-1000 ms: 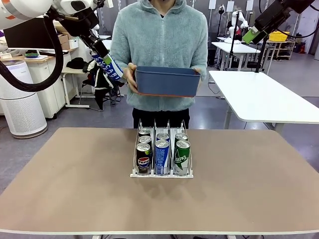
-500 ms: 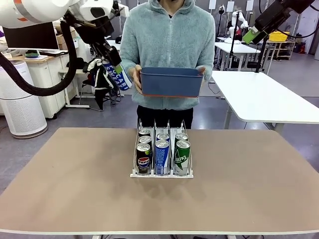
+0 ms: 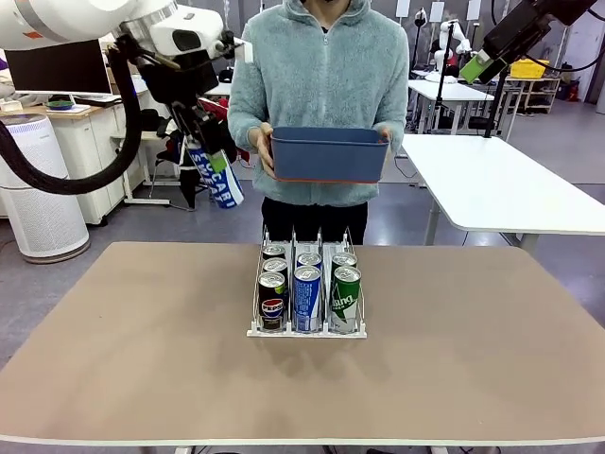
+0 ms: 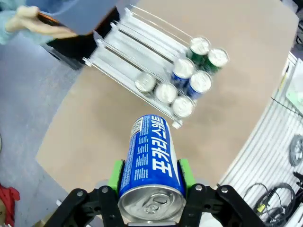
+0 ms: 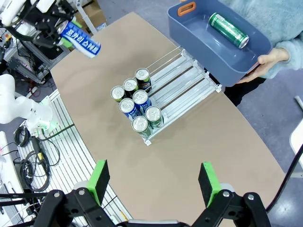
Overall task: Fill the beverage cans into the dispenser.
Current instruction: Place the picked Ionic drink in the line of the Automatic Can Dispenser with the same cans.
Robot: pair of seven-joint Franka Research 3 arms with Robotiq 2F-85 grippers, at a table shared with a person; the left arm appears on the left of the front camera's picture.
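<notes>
Over the table, your left gripper has carried its Pocari Sweat can to the dispenser's ten o'clock for loading; right gripper wide.

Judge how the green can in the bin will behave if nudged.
Lying on its side, the green can would probably roll until the bin wall stops it. Its glossy skin looks slippery; upright, so slim, it might tip.
</notes>
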